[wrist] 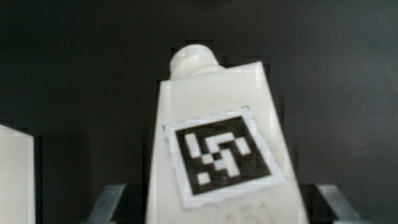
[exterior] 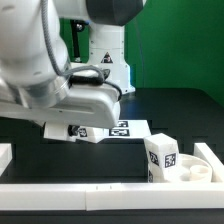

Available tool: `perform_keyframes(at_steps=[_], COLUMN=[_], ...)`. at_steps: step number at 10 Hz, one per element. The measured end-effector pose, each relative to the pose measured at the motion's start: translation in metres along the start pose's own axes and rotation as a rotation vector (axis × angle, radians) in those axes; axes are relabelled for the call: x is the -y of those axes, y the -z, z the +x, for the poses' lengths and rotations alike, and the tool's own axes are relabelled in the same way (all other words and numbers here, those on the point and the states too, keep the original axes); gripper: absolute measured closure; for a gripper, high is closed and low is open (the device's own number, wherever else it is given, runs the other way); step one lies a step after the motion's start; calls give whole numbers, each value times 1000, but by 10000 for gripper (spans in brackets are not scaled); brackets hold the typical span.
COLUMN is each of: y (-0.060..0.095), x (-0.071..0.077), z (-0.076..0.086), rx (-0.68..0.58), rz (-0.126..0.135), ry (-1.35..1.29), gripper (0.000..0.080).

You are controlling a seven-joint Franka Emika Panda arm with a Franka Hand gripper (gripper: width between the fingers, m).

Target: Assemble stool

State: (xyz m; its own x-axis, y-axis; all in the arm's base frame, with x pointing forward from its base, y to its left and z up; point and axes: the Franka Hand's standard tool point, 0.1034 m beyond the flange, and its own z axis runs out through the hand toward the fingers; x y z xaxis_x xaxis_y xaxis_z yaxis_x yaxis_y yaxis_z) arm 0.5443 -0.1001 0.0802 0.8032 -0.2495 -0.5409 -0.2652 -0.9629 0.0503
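The fingers (wrist: pixel 114 205) are clamped on a white stool leg (wrist: pixel 214 120), one against each flank, its tagged face between them and its rounded tip pointing away over the dark tabletop (wrist: pixel 71 60). It looks like light, stiff, rather slick plastic, so the flat flanks seem the safest hold. Well clear of the fingers sit the round seat (exterior: pixel 192 172) and another leg (exterior: pixel 160 155).

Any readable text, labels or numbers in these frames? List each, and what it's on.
No readable words, brands or numbers in either view.
Stool leg in the end effector: one black-and-white square tag, pattern only.
Upright leg, marker board: square tags, no letters.
White base at the back: dark marks, too blurred to read.
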Motion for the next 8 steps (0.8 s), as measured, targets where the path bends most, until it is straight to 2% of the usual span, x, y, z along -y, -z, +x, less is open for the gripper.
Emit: perform_keyframes(at_steps=[1,3,4,5,6,7,8], y=[22,50,63,67,57,61,63], x=[22,61,80,88,80,83,88], z=[-4,-30,-39,-43,-43,-34,-33], rx=[-91,-216,-265,-305,-301,-372,-435], rz=[19,71,80,67,43,53,63], ry=[-5,-65,-72,-49,-50,-49,-40], gripper=[476,476,476,476,476,476,476])
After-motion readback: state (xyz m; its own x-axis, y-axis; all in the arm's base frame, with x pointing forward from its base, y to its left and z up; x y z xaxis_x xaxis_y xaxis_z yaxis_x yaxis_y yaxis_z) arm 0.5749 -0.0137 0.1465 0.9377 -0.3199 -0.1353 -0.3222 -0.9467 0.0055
